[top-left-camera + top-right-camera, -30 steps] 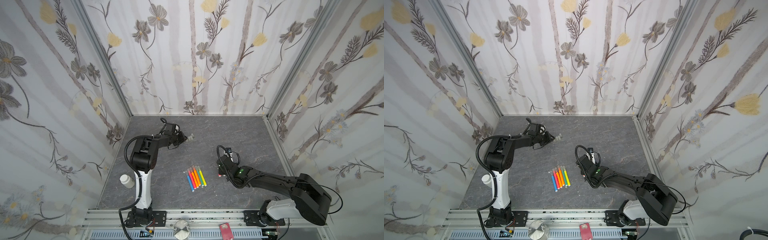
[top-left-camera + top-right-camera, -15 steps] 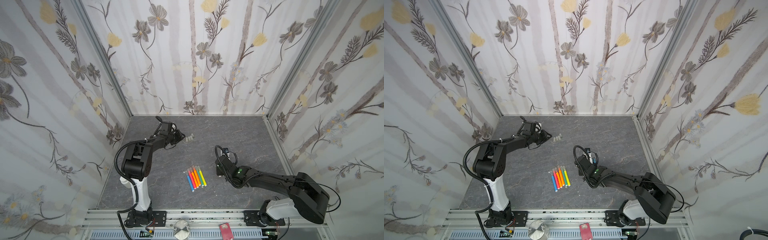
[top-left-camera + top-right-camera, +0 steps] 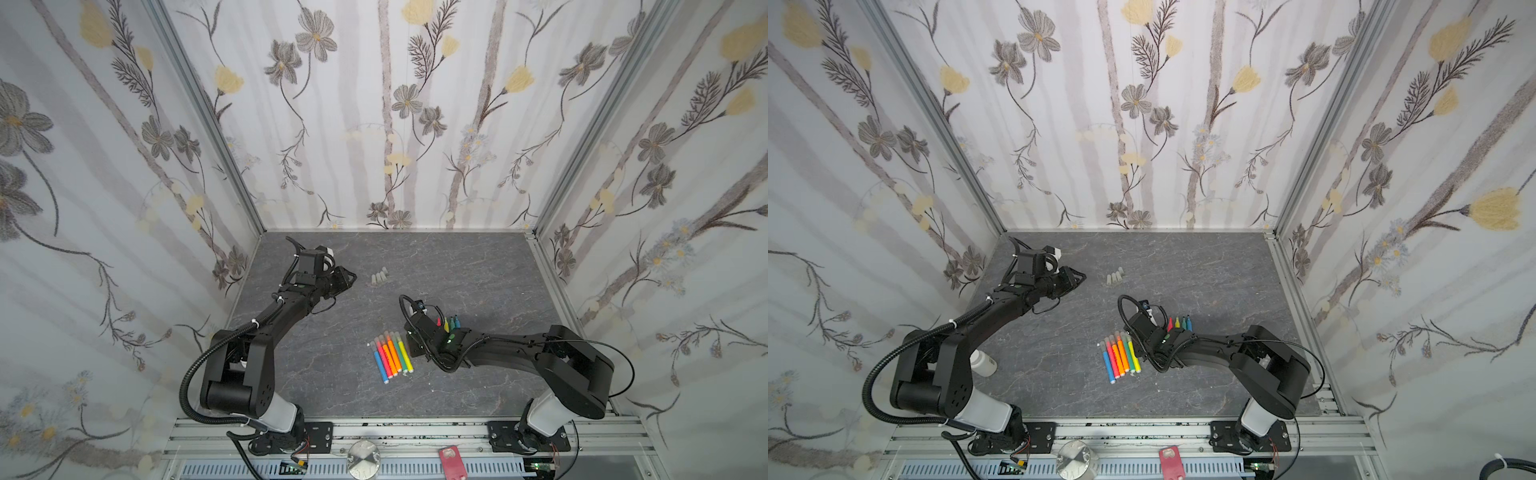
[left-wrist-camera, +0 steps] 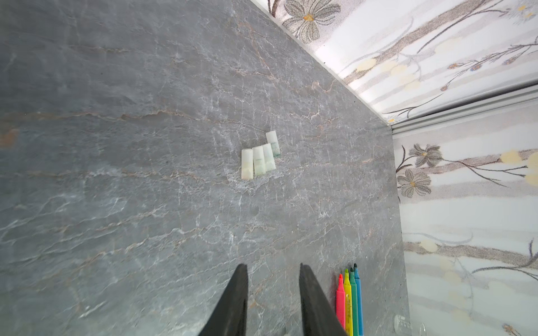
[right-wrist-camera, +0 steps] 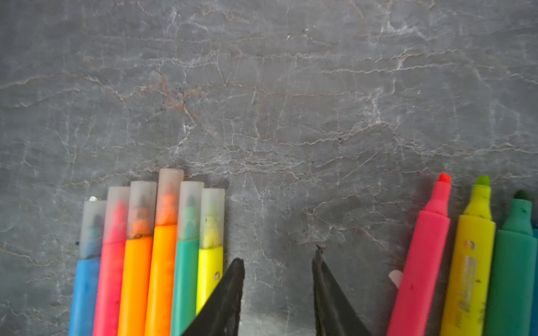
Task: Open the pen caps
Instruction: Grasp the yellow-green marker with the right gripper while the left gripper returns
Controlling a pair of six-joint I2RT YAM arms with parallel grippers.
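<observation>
Several loose pen caps (image 3: pixel 379 276) (image 3: pixel 1115 277) (image 4: pixel 259 158) lie in a small cluster on the grey table. My left gripper (image 3: pixel 352 277) (image 3: pixel 1081 276) (image 4: pixel 272 266) hovers just left of them, open and empty. Several capped pens (image 3: pixel 390 355) (image 3: pixel 1120 357) (image 5: pixel 151 247) lie side by side at the middle front. Pink, yellow, green and blue uncapped pens (image 3: pixel 449 322) (image 3: pixel 1179 323) (image 4: pixel 349 299) (image 5: pixel 465 261) lie to their right. My right gripper (image 5: pixel 278 256) is low over bare table between the two rows, open and empty; in both top views the wrist hides its fingers.
A white bottle (image 3: pixel 984 363) stands by the left arm's base. Patterned walls close the table (image 3: pixel 478 270) on three sides. On the front rail sit a round metal disc (image 3: pixel 364 459) and a red object (image 3: pixel 453 459).
My left gripper has drawn back to the left, away from the loose caps, and its jaws have widened a little. The right gripper has moved left, toward the capped pens.
</observation>
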